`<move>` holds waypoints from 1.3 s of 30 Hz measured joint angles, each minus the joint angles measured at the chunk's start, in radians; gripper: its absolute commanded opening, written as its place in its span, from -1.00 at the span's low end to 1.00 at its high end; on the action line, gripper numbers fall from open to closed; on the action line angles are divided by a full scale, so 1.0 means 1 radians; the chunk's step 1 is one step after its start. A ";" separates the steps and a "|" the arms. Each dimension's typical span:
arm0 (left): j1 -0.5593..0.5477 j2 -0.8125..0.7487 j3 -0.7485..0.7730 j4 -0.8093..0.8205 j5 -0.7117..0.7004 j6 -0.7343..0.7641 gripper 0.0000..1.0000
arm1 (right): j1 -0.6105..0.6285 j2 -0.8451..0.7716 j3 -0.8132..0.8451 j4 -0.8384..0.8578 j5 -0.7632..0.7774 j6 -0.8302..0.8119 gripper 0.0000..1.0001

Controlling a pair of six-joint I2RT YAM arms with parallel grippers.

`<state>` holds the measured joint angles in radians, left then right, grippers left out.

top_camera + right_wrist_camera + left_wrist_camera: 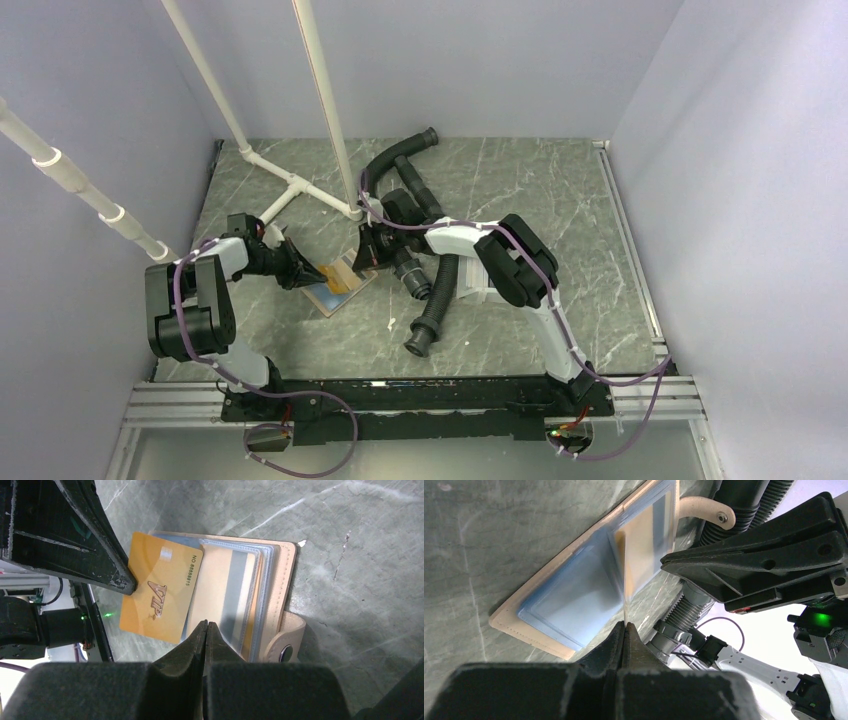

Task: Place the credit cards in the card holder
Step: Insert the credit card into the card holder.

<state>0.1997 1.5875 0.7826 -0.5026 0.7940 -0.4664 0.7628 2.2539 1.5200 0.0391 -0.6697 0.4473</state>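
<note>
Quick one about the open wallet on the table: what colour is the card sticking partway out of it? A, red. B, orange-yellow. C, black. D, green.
B: the right wrist view shows an orange-yellow card marked VIP jutting out past the sleeves of the open card holder; no black, green or red card shows there.

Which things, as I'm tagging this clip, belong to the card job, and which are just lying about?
Job in hand:
- orange-yellow card, pinched by the shut left gripper
- card holder, lying open on the table
- right gripper, shut at the holder's clear sleeves

Lying about:
- black corrugated hoses
- white pipe frame
</note>
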 measured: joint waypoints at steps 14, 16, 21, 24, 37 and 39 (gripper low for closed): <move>0.000 -0.008 -0.004 -0.004 0.007 -0.035 -1.00 | 0.004 0.005 0.012 -0.021 0.011 -0.014 -1.00; 0.000 -0.008 -0.005 -0.006 0.006 -0.043 -1.00 | 0.004 0.006 0.013 -0.022 0.011 -0.016 -1.00; 0.000 -0.008 -0.022 -0.011 0.005 -0.056 -1.00 | 0.005 0.006 0.013 -0.023 0.011 -0.019 -1.00; 0.000 -0.009 -0.030 -0.015 0.005 -0.069 -1.00 | 0.005 0.006 0.013 -0.023 0.012 -0.021 -1.00; 0.000 -0.019 -0.043 -0.003 0.004 -0.074 -1.00 | 0.009 0.011 0.017 -0.027 0.016 -0.021 -1.00; 0.000 -0.017 -0.043 0.008 0.004 -0.074 -1.00 | 0.011 0.013 0.018 -0.028 0.016 -0.021 -1.00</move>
<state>0.1997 1.5707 0.7391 -0.4942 0.7982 -0.5400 0.7734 2.2669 1.5383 0.0109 -0.6537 0.4259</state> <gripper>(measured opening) 0.007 0.007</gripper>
